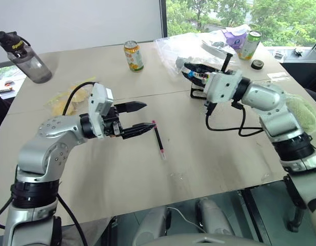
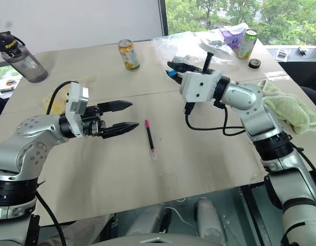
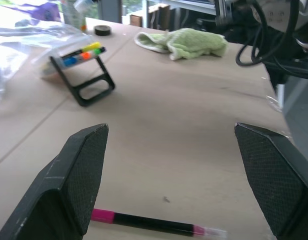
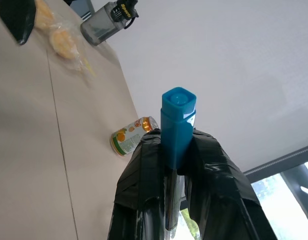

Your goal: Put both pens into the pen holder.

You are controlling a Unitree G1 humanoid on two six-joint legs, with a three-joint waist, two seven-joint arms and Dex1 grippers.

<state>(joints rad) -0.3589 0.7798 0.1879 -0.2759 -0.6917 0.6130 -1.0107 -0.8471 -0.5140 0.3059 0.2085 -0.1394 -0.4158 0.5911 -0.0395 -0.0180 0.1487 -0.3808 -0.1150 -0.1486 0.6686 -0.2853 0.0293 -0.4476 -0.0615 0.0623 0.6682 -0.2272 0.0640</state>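
The right gripper (image 2: 174, 68) is clamped on the blue-capped pen (image 4: 177, 131), blue end poking past the fingertips, so it looks ready to be carried to the holder. The black stand (image 3: 89, 80) with bright markers lies just behind it; I can't make out a mesh cup. The left gripper (image 2: 123, 116) hangs spread wide, empty, just left of the pink pen (image 2: 149, 138) lying flat on the table (image 2: 199, 164), probably lining up a pickup.
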